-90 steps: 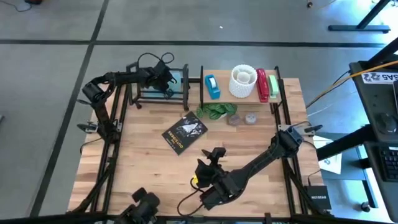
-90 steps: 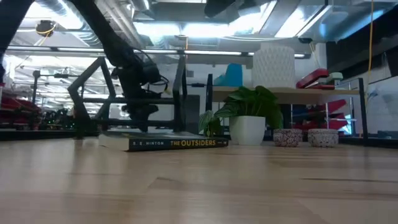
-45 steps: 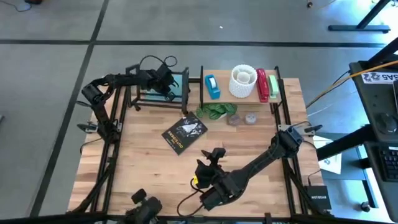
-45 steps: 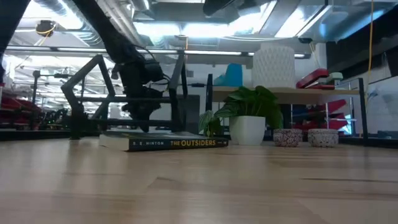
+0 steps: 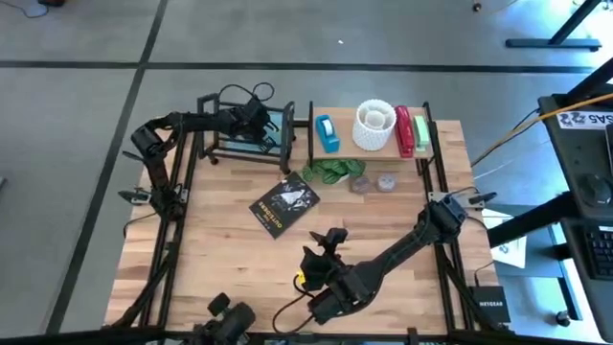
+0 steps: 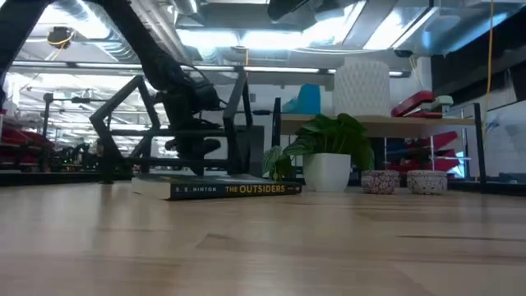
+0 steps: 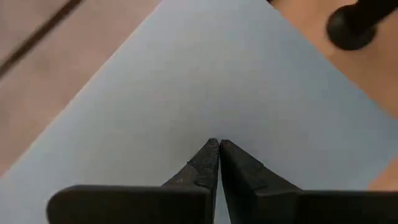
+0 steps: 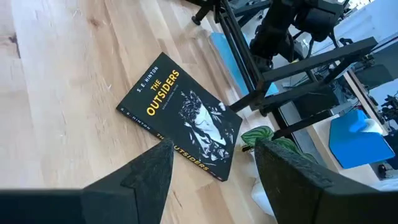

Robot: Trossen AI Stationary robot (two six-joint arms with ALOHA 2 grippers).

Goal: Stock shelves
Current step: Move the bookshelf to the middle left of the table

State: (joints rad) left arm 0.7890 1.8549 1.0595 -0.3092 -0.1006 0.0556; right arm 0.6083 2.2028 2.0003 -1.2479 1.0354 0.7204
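The small black rack (image 5: 218, 146) stands at the table's far left, with a light-blue flat book (image 5: 274, 134) inside it. My left gripper (image 5: 259, 123) reaches into the rack from the left and is shut, its tips at the book's face (image 7: 186, 81). The light-wood shelf board (image 5: 345, 144) to the right carries a blue tape dispenser (image 5: 327, 133), a white vase (image 5: 374, 126) and a red stapler (image 5: 403, 130). The paperback "The Outsiders" (image 5: 283, 206) lies flat on the table. My right gripper (image 8: 211, 163) hovers open near the front edge, clear of it. My left gripper's shut fingertips (image 7: 209, 155) stand against the broad face of the light-blue book (image 7: 217, 127), coming from above at a slant. Nothing shows between the fingers. The book lies inside the rack; its edges show in the wrist view.
A potted plant (image 5: 330, 172) and two small bowls (image 5: 359, 184) (image 5: 386, 180) sit in front of the wood shelf. Bare tabletop (image 5: 220, 259) stretches along the near left. The right arm's links (image 5: 402, 244) cross the near right.
My left gripper has moved a little toward the table's right inside the rack. The rack has shifted slightly on the table, its left end swinging out and back. The right arm has kept still.
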